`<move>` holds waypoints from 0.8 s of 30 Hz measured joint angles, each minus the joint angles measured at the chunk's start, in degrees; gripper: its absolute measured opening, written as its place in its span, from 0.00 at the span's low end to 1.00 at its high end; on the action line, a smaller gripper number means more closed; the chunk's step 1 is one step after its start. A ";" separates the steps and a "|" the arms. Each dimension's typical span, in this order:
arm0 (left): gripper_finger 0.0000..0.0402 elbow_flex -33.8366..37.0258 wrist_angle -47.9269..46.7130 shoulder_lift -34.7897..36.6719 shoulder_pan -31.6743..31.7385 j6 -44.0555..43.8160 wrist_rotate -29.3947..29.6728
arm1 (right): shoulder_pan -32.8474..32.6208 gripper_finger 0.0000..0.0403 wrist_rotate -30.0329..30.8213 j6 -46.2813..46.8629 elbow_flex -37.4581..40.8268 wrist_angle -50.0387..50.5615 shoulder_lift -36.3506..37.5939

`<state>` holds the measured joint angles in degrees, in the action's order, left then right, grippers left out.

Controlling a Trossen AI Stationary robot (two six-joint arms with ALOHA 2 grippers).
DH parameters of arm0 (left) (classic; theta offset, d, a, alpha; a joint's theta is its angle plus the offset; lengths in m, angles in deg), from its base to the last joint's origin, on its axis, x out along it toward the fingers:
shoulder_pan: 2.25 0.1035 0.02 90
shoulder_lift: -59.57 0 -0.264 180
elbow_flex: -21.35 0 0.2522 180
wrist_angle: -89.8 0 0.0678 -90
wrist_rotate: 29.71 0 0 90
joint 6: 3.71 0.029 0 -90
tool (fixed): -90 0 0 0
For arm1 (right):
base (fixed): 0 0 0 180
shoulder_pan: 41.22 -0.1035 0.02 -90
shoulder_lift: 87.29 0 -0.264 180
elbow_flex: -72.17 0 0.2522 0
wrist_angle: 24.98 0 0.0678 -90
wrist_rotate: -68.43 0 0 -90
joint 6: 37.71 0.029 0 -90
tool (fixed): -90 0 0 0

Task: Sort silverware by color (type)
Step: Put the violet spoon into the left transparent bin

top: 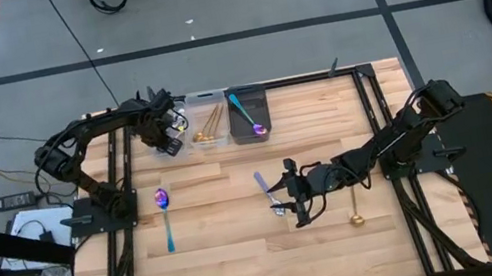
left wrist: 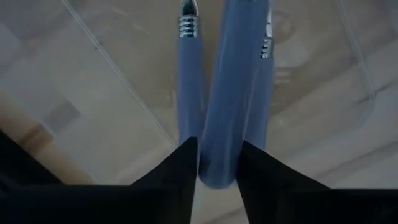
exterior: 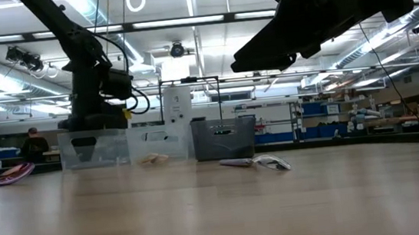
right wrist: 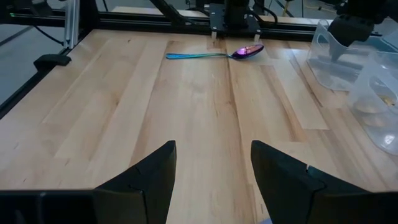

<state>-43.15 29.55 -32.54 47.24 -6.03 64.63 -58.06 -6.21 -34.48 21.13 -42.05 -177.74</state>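
**Over the far-left bin, a lilac handle between the fingers**

At the clear bin [top: 172,131], the left gripper [top: 167,135] hung with a lilac-handled spoon [left wrist: 233,93] between its fingers; two more lilac handles [left wrist: 188,81] lay beside it. Gold spoons [top: 210,129] filled the middle bin, an iridescent one [top: 247,118] the grey bin [top: 249,112]. Mid-table, the right gripper [top: 289,196] hovered spread above a lilac spoon [top: 266,189]. An iridescent spoon [top: 165,213] and a gold spoon [top: 354,212] lay loose.

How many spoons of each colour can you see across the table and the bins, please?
lilac-handled spoons: 4 (1 on the table, 3 in the left clear bin)
gold spoons: 4 (1 on the table, apparently 3 in the middle bin)
iridescent spoons: 2 (1 on the table, 1 in the dark bin)
Total: 10 in view
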 joint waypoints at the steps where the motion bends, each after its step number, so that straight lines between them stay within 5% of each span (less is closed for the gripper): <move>1: 0.29 0.00 0.03 0.00 -0.15 0.06 0.04 | 0.00 0.54 0.00 0.00 0.00 0.00 0.00; 7: 0.42 0.00 0.47 2.51 -0.96 1.42 0.76 | 0.04 0.54 0.01 0.02 0.00 0.04 0.00; 13: 0.43 0.00 2.50 11.66 -3.93 1.23 2.76 | 0.04 0.54 0.01 0.02 0.00 0.32 0.00; 24: 0.43 0.00 4.11 24.61 -19.40 -8.05 5.14 | 0.09 0.54 -0.35 0.26 0.00 -0.12 0.00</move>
<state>-43.15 33.67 -7.93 27.85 -14.08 69.77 -57.98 -6.56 -34.22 21.13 -42.17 -177.74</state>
